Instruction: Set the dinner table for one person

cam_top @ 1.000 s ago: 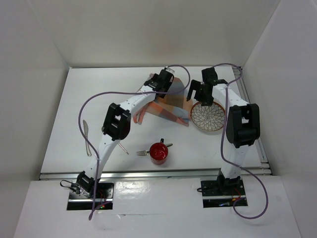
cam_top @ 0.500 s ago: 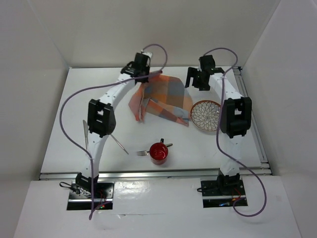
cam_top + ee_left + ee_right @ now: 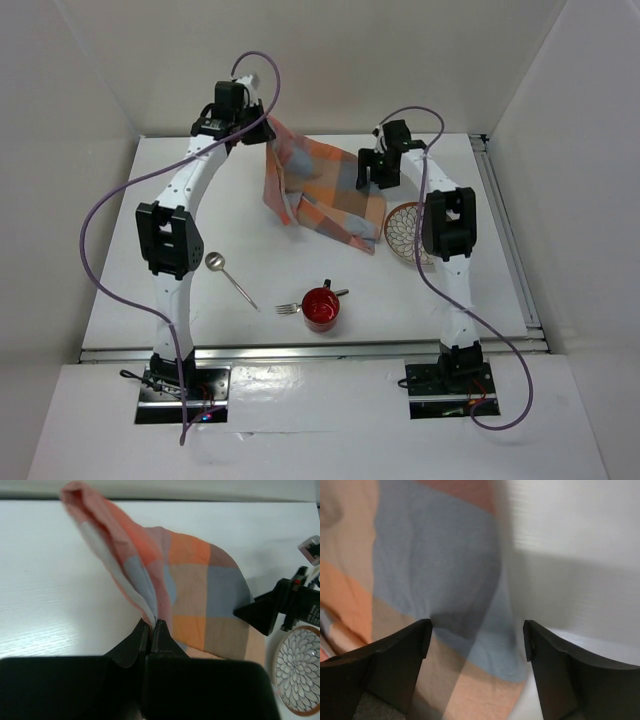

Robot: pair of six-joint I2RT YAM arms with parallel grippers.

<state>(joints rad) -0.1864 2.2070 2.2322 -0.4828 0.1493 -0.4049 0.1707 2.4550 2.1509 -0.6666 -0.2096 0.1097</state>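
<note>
Moved since a second ago: left gripper (image 3: pixel 262 128), from frame centre to the upper left, drawing one corner of the checked cloth (image 3: pixel 335 195) with it; right gripper (image 3: pixel 372 172), from above the plate (image 3: pixel 405 228) leftward to the cloth's right edge.

1. Dinner table (image 3: pixel 120 250). White top filling the middle of the overhead view; bears all items below.
2. Checked cloth. Upper centre; one corner raised, the rest draped and creased on the table. Step judged: spreading it flat. Best done with a low, even pull toward the upper left, the opposite edge pinned first (otherwise the whole cloth probably slides).
3. Plate. Right of centre, just beside the cloth's lower right edge, partly behind the right arm; likely to be nudged if the cloth drags.
4. Red mug (image 3: pixel 321 308), lower centre; fork (image 3: pixel 289 308) at its left; spoon (image 3: pixel 228 275) further left.
5. Left gripper: pressed together on a cloth fold. Right gripper: jaws spread over a blue patch; contact cannot be told.

Differences: cloth now opened wider; mug and fork unmoved.
</note>
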